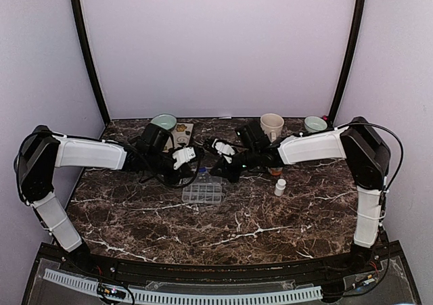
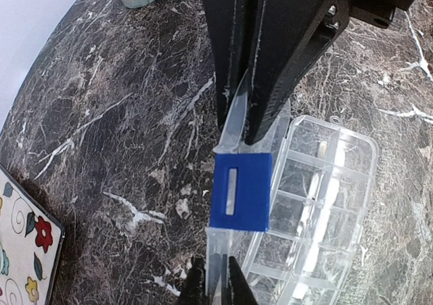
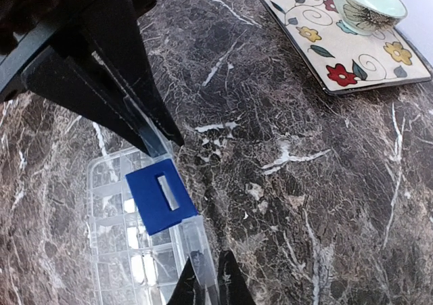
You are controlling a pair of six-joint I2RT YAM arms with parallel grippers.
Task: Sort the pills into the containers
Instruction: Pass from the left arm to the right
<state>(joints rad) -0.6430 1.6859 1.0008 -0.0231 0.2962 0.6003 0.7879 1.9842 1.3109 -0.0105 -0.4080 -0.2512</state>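
Observation:
The clear pill organizer (image 1: pixel 203 194) lies between the arms, its cells (image 2: pixel 318 183) showing no pills. Its hinged lid (image 2: pixel 230 126) stands up on edge, with a blue rectangular patch (image 2: pixel 240 191) on it. My left gripper (image 2: pixel 215 281) is shut on one end of the lid's rim. My right gripper (image 3: pixel 208 278) is shut on the other end. Each wrist view shows the other arm's black fingers pinching the far end, the right gripper (image 2: pixel 240 130) and the left gripper (image 3: pixel 161 143). From above, the left gripper (image 1: pixel 196 173) and right gripper (image 1: pixel 222 174) meet over the box. The pills are out of view.
A small white bottle (image 1: pixel 279 186) stands right of the organizer, with an orange bottle (image 1: pixel 276 170) behind it under the right arm. At the back are a green cup (image 1: pixel 163 122), a floral plate (image 3: pixel 318 31), a beige mug (image 1: pixel 272 124) and a green bowl (image 1: pixel 314 124).

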